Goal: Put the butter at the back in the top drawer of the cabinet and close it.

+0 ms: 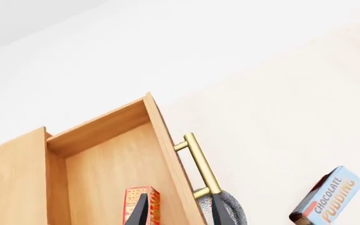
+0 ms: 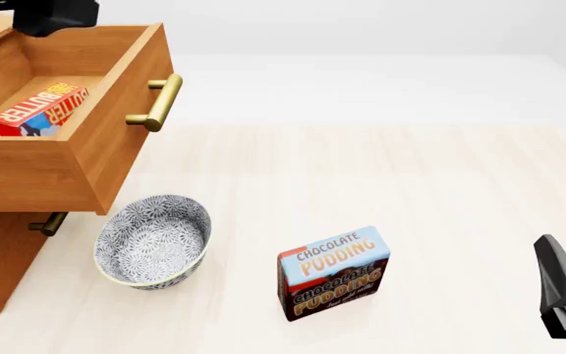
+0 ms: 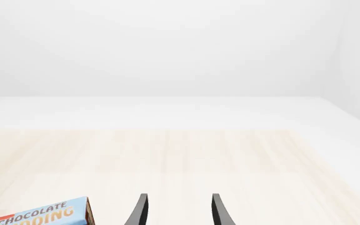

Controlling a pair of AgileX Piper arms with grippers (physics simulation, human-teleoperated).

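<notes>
The top drawer stands pulled out and open upward, with the butter lying on its floor and bare wood around it. Its brass handle juts toward the table's middle. Just below the drawer front sits a patterned bowl, crowding the lower drawers. The chocolate pudding box stands near it; beyond lies bare tabletop.

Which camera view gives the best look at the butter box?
The front view: the butter lies in the open top drawer, its label readable. The left wrist view shows only one end, partly behind a finger of the left tool. The right wrist view does not show it.
</notes>
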